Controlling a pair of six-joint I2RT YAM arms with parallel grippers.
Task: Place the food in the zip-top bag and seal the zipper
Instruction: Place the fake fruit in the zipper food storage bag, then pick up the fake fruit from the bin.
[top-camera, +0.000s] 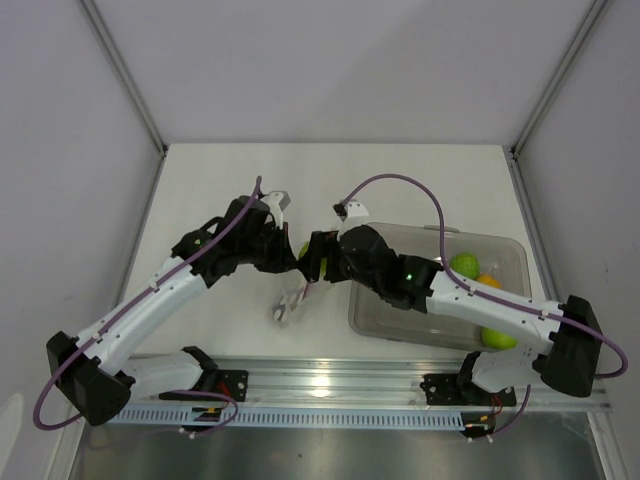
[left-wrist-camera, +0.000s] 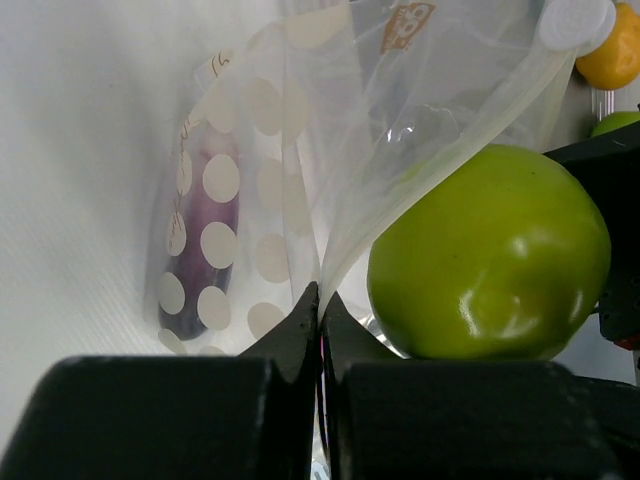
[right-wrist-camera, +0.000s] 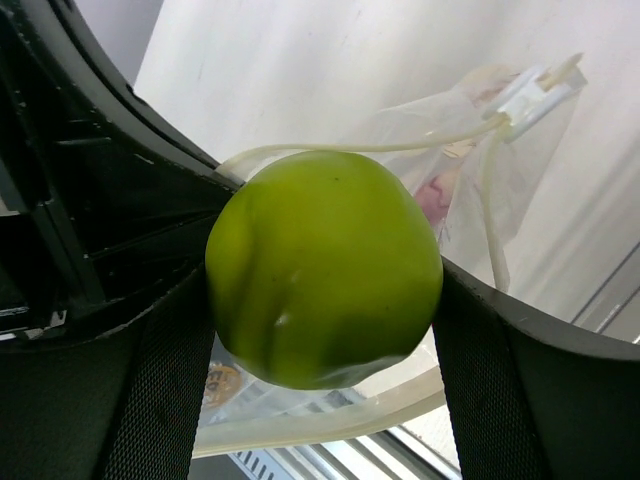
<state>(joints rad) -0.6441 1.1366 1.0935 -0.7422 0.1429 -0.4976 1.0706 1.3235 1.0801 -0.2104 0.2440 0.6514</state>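
Observation:
My left gripper (top-camera: 289, 256) is shut on the mouth edge of the clear dotted zip-top bag (top-camera: 291, 301) and holds it up; in the left wrist view the fingertips (left-wrist-camera: 306, 318) pinch the film (left-wrist-camera: 300, 120). The purple eggplant (left-wrist-camera: 198, 245) lies inside the bag. My right gripper (top-camera: 318, 260) is opening around the round green fruit (right-wrist-camera: 325, 265), at the bag's open mouth; the fruit also shows in the left wrist view (left-wrist-camera: 490, 255). The pale zipper strip (right-wrist-camera: 330, 422) runs just beside the fruit, and its white slider (right-wrist-camera: 533, 90) is at the far end.
The clear grey tub (top-camera: 378, 320) stands to the right, under my right arm. It holds another green fruit (top-camera: 463, 265), the small orange (top-camera: 488, 281) and the yellow-green pear (top-camera: 497, 338). A metal rail (top-camera: 330, 385) runs along the near table edge.

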